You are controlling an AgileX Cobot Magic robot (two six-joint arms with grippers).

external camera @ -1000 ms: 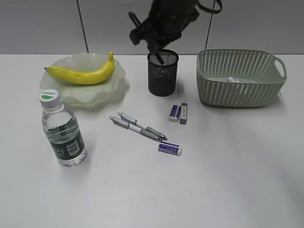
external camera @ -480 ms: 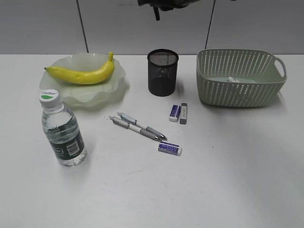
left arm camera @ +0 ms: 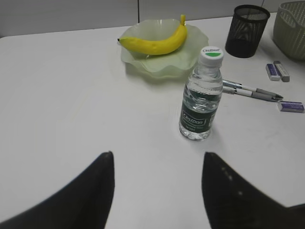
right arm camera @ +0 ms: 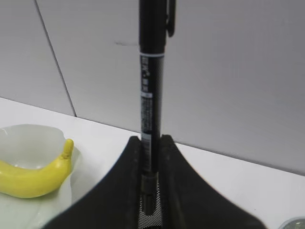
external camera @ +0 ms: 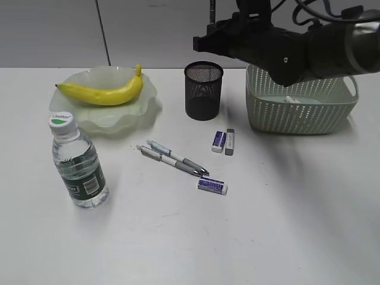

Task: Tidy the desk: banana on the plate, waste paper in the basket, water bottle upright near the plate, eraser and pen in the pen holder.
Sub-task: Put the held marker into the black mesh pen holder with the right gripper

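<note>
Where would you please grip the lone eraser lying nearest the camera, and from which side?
Take the eraser across its long sides, coming straight down. It lies flat on the desk, and the nearby pens leave room for the tool.

banana on plate, far left | water bottle upright in front of plate | pen holder between plate and basket | waste paper in basket | pens and erasers on tabletop before pen holder
</note>
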